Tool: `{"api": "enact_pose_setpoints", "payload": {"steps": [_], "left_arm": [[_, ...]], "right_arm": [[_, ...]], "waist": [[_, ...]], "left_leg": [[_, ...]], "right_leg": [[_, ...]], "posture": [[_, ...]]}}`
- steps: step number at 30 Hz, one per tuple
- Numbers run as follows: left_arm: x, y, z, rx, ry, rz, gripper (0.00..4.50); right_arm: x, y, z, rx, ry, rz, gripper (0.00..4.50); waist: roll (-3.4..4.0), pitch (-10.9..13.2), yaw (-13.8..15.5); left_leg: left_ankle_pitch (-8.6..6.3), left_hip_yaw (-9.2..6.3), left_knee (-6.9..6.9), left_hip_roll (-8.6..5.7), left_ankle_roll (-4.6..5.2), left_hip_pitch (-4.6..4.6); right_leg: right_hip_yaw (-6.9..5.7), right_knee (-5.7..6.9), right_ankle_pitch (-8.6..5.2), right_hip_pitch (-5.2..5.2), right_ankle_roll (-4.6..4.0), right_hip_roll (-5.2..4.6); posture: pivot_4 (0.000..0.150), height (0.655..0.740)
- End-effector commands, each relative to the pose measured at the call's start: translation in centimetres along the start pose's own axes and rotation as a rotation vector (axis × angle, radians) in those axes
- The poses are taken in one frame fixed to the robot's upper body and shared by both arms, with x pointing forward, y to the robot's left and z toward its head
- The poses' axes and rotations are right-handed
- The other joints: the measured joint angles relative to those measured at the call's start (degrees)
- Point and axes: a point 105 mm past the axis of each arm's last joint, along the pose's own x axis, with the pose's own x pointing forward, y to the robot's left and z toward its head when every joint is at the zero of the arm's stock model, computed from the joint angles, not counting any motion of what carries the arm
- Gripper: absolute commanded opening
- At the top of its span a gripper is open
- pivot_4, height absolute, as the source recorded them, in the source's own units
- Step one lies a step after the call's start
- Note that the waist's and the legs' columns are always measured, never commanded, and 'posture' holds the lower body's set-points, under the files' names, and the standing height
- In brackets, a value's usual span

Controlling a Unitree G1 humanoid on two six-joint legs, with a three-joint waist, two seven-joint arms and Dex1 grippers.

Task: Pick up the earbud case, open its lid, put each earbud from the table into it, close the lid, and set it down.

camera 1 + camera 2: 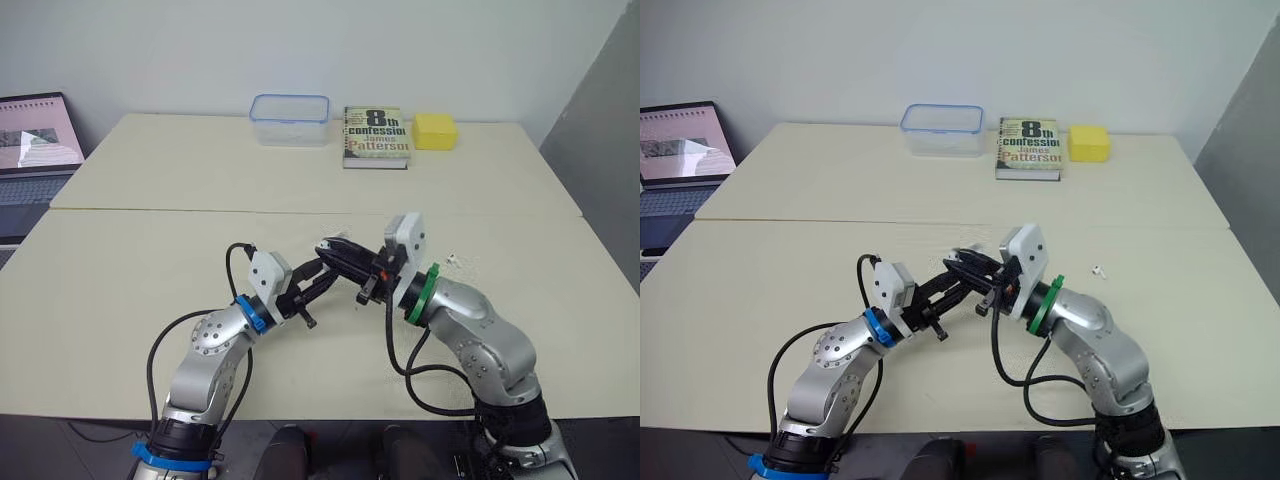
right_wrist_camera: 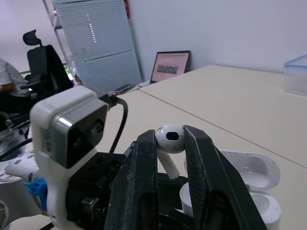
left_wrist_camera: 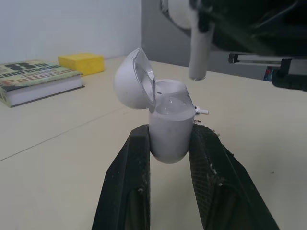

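From the head we see the left gripper [image 1: 322, 278] and right gripper [image 1: 336, 250] close together over the table [image 1: 130, 260], with a loose earbud [image 1: 1097, 270] lying to their right. At the left wrist, we clamp the earbud case [image 3: 168, 136], its lid [image 3: 132, 79] open. At the right wrist, we pinch a second earbud [image 2: 169, 136] just above the case.

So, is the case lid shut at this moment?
No, the earbud case held by the left gripper has its lid swung open.
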Motion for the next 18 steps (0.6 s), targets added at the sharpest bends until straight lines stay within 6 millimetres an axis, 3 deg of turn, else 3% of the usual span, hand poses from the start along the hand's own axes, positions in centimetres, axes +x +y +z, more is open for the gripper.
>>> {"api": "enact_pose_setpoints", "payload": {"steps": [1,18], "left_arm": [[0.2,0.4,1.3,0.036,-0.048,0.010,0.77],[0.5,0.4,1.5,0.032,-0.054,0.014,0.77]], "right_arm": [[0.1,-0.4,0.7,-0.045,-0.064,-0.046,0.41],[0.5,-0.6,-1.7,-0.047,-0.042,-0.092,0.41]], "waist": [[0.00,0.00,0.00],[0.00,0.00,-0.01]], "left_leg": [[0.00,0.00,0.00,0.01,0.00,0.00],[0.00,0.04,-0.04,0.15,0.00,-0.01]], "right_leg": [[0.01,0.00,0.00,-0.01,0.00,0.04],[0.09,0.01,0.03,-0.12,-0.06,0.41]], "posture": [[0.150,0.7400],[0.150,0.7400]]}}
